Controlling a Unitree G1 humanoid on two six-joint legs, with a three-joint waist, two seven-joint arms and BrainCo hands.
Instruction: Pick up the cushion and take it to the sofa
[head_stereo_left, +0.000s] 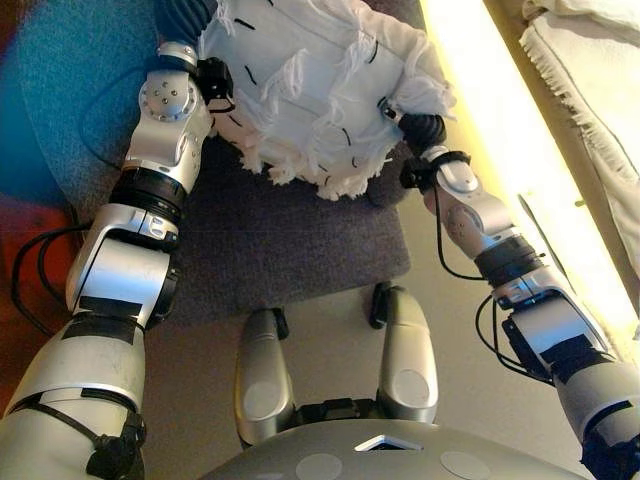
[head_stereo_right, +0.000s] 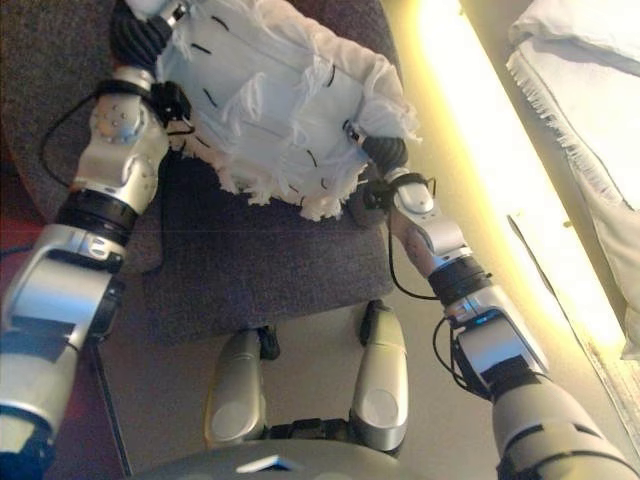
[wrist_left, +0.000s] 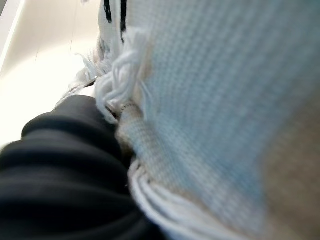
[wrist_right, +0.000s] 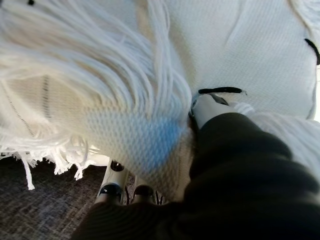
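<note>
Both hands' fingers are at the sides of the cushion (head_stereo_left: 310, 85); its top is cut off

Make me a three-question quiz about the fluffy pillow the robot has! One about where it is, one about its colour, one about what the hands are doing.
1. Where is the cushion?
A. between the two hands, above the grey chair
B. lying on the sofa
C. under the robot's feet

2. What colour is the cushion?
A. red
B. white with small black marks
C. all blue

3. How do the left hand and right hand stand?
A. both hang free, away from it
B. only the left one touches it
C. one presses at each side

Answers: 1 A, it shows between the arms over the chair. 2 B, white fringed fabric with black dashes. 3 C, each hand meets an opposite edge.
</note>
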